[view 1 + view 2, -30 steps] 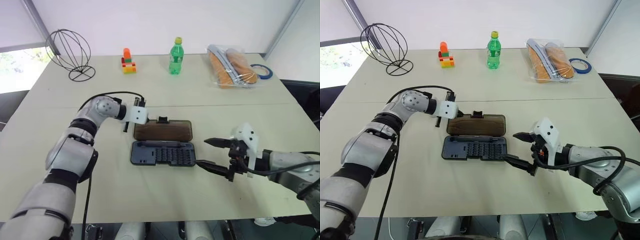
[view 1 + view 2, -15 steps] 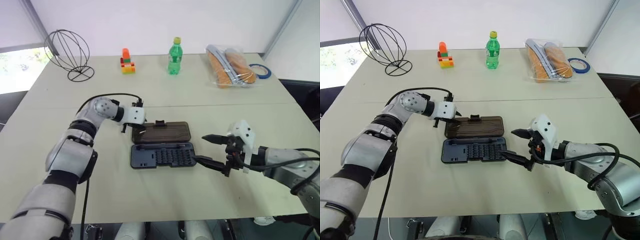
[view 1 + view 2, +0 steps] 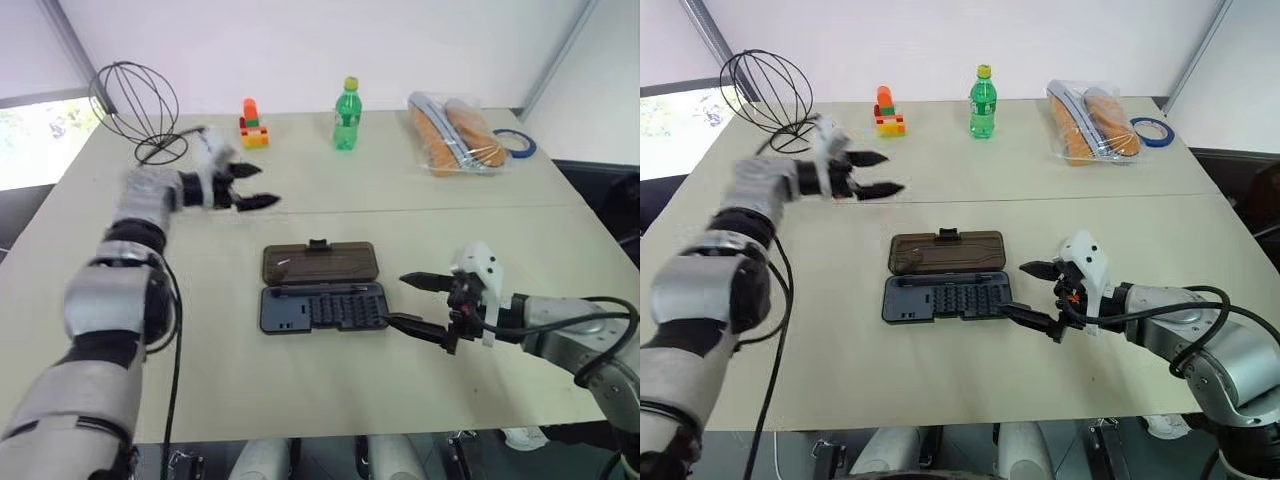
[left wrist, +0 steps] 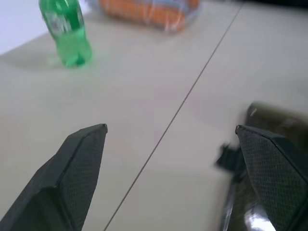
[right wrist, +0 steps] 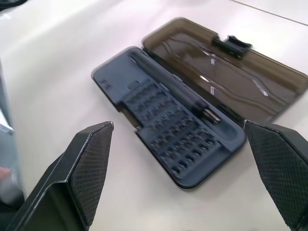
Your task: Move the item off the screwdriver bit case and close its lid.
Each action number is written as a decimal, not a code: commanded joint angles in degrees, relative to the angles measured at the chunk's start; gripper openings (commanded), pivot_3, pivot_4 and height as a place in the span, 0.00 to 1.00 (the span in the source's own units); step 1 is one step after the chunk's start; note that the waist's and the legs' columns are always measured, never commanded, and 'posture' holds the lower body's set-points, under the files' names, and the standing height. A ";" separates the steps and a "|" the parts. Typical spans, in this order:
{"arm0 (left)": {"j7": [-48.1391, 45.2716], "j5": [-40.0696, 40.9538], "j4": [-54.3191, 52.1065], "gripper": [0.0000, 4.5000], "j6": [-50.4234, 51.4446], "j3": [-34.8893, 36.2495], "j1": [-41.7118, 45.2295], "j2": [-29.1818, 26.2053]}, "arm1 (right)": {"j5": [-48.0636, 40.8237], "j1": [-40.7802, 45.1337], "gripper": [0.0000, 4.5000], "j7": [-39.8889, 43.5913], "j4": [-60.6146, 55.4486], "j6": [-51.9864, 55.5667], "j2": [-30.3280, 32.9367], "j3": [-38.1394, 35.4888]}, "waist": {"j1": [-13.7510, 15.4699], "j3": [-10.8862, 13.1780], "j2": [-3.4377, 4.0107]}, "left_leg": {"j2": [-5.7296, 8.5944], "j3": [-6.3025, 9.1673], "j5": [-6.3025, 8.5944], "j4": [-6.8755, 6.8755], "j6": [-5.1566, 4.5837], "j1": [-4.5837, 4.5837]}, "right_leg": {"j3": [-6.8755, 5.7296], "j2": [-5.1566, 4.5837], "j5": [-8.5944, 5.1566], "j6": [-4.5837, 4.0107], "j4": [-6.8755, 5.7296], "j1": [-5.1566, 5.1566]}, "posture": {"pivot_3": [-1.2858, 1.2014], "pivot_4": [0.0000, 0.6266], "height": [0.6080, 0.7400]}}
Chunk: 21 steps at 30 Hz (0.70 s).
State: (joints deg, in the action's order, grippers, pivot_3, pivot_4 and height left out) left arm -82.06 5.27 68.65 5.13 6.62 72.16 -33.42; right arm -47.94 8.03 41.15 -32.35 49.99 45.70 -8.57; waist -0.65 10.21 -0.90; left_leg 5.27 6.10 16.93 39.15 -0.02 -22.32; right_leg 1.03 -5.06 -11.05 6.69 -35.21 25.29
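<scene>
The screwdriver bit case [image 3: 946,297] lies open on the bench [image 3: 970,390], near its middle, its dark base toward the robot. The lid [image 3: 947,251] is folded flat on the far side, latch tab on the far long edge. Nothing rests on base or lid, so the clearing step appears done and closing the lid is the step in hand.

The left claw [image 3: 880,172] hangs above the bench, well apart from the case and off to its left, fingers spread wide and holding nothing. The right claw [image 3: 1035,293] hovers just beside the case's right end, also wide and empty.

The next move calls for catching the lid's far edge and swinging it over the hinge onto the base, then pressing the latch home.

Room is ample: the bottle [image 3: 982,101], toy blocks [image 3: 887,112], wire sphere [image 3: 766,97], bagged goods [image 3: 1092,123] and tape roll [image 3: 1150,132] all stand near the far edge.
</scene>
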 commanded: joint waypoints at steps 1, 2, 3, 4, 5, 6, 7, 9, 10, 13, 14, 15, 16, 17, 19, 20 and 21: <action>-7.37 4.92 -15.93 0.90 10.83 -0.48 -8.30 -2.12 | -1.99 3.14 1.00 0.32 2.45 -0.93 -1.51 -2.04 | -0.25 -0.06 0.11 | -0.01 0.00 0.00 -0.02 0.00 0.02 | 0.03 -0.01 0.00 -0.01 -0.01 -0.01 | 0.52 0.24 1.00; -7.08 6.04 -22.14 0.88 13.36 -0.67 -12.09 -2.59 | -1.54 3.94 1.00 0.25 3.34 -1.32 -1.94 -1.77 | -0.35 -0.12 0.20 | -0.01 -0.02 0.00 -0.01 0.00 0.05 | 0.08 -0.01 0.00 -0.01 -0.03 -0.01 | 0.52 0.24 1.00; -6.18 7.40 -29.38 0.81 16.30 -0.56 -16.56 -3.09 | -0.62 4.93 1.00 -0.07 4.43 -1.85 -2.43 -1.36 | -0.57 -0.13 0.24 | -0.01 -0.03 0.00 -0.04 0.01 0.08 | 0.13 -0.01 0.00 -0.02 -0.02 -0.02 | 0.52 0.24 1.00; -4.85 8.93 -37.02 0.71 19.19 -0.13 -21.43 -3.52 | 1.25 6.25 1.00 -0.81 5.82 -2.75 -2.96 -0.56 | -0.65 -0.13 0.25 | -0.05 -0.04 0.00 -0.06 0.01 0.11 | 0.19 0.01 0.00 -0.02 -0.03 -0.01 | 0.52 0.24 1.00; -2.32 11.10 -46.86 0.58 22.82 1.04 -27.91 -3.50 | 4.50 8.54 1.00 -2.63 8.41 -4.32 -3.95 0.78 | -0.86 -0.12 0.24 | -0.07 -0.05 0.00 -0.07 0.02 0.11 | 0.24 0.03 0.00 -0.02 -0.05 0.02 | 0.52 0.24 1.00; 0.17 12.82 -54.98 0.48 25.82 2.02 -33.35 -3.36 | 6.67 10.57 1.00 -4.03 10.70 -5.24 -4.88 1.75 | -0.77 -0.12 0.23 | -0.09 -0.06 -0.02 -0.10 0.05 0.09 | 0.28 0.05 0.00 -0.04 -0.08 0.08 | 0.52 0.24 1.00; 1.93 12.99 -62.16 0.38 25.51 2.01 -38.98 -3.44 | 8.68 12.37 1.00 -4.65 12.68 -6.57 -5.66 2.68 | -0.98 -0.11 0.22 | -0.12 -0.07 -0.02 -0.10 0.07 0.08 | 0.31 0.05 0.00 -0.05 -0.08 0.10 | 0.52 0.24 1.00; 5.01 12.34 -72.41 0.17 23.69 0.92 -47.41 -3.53 | 11.40 14.95 1.00 -4.81 15.66 -8.01 -6.77 4.25 | -0.53 -0.09 0.27 | -0.12 -0.12 -0.04 -0.15 0.12 0.05 | 0.37 0.02 0.03 -0.09 -0.08 0.17 | 0.52 0.24 1.00; 6.23 12.81 -76.69 0.05 24.50 0.31 -50.53 -3.58 | 12.59 15.93 1.00 -4.49 16.86 -8.61 -7.05 5.07 | -0.13 -0.09 0.26 | -0.13 -0.12 -0.05 -0.15 0.15 0.03 | 0.37 0.03 0.03 -0.10 -0.07 0.20 | 0.52 0.24 1.00; 10.02 14.52 -84.62 0.02 26.55 -1.16 -57.29 -2.75 | 16.10 19.32 1.00 -3.50 21.06 -10.51 -7.90 7.60 | 0.90 -0.10 0.30 | -0.09 -0.04 -0.08 -0.13 0.20 0.03 | 0.32 0.00 0.05 -0.13 -0.04 0.13 | 0.52 0.24 1.00; 10.94 14.45 -85.44 0.02 26.05 -1.83 -58.66 -2.57 | 17.19 20.38 1.00 -3.26 22.45 -11.10 -8.17 8.27 | 1.14 -0.10 0.30 | -0.08 -0.06 -0.08 -0.13 0.20 0.04 | 0.32 0.00 0.07 -0.16 -0.01 0.11 | 0.52 0.24 1.00; 11.94 14.16 -85.74 0.02 25.43 -2.59 -59.59 -2.30 | 18.22 21.45 1.00 -2.88 23.76 -11.71 -8.37 8.94 | 1.22 -0.10 0.31 | -0.06 -0.06 -0.08 -0.13 0.20 0.04 | 0.30 -0.01 0.08 -0.16 0.00 0.10 | 0.52 0.24 1.00; 12.77 14.06 -85.86 0.02 24.94 -3.22 -60.22 -2.15 | 19.12 22.32 1.00 -2.31 24.86 -12.29 -8.48 9.48 | 1.29 -0.11 0.33 | -0.06 -0.07 -0.08 -0.13 0.20 0.05 | 0.30 0.00 0.08 -0.17 0.01 0.09 | 0.52 0.24 1.00; 13.46 13.77 -85.58 0.02 24.11 -3.98 -60.73 -2.04 | 19.87 23.17 1.00 -1.67 25.79 -12.78 -8.61 10.03 | 1.31 -0.11 0.33 | -0.06 -0.07 -0.08 -0.13 0.20 0.06 | 0.29 0.00 0.08 -0.17 0.00 0.10 | 0.52 0.24 1.00; 14.55 13.20 -84.74 0.02 22.37 -5.34 -61.29 -1.91 | 21.04 24.45 1.00 -0.61 27.22 -13.45 -8.86 10.90 | 1.26 -0.11 0.33 | -0.06 -0.07 -0.08 -0.13 0.20 0.06 | 0.28 0.01 0.08 -0.17 0.01 0.10 | 0.52 0.24 1.00; 14.95 12.38 -83.85 0.02 21.30 -6.38 -61.64 -2.17 | 21.88 25.17 1.00 -0.06 28.17 -14.07 -9.09 11.50 | 1.20 -0.11 0.34 | -0.06 -0.08 -0.08 -0.13 0.19 0.06 | 0.27 0.01 0.08 -0.17 0.01 0.10 | 0.52 0.24 1.00; 15.25 11.91 -83.22 0.02 20.56 -7.13 -61.86 -2.45 | 22.55 25.64 1.00 0.38 28.85 -14.52 -9.29 11.86 | 1.19 -0.11 0.34 | -0.06 -0.09 -0.08 -0.14 0.20 0.06 | 0.27 0.01 0.08 -0.17 0.01 0.10 | 0.52 0.24 1.00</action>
State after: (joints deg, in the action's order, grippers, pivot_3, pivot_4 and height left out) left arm -67.51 17.88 -14.75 27.75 0.12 10.82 -35.30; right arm -26.42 32.16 40.52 -3.41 37.25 36.88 3.26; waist 0.54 10.10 -0.56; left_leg 5.20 6.02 16.85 39.00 0.18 -22.26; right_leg 1.30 -5.04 -10.98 6.52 -35.20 25.40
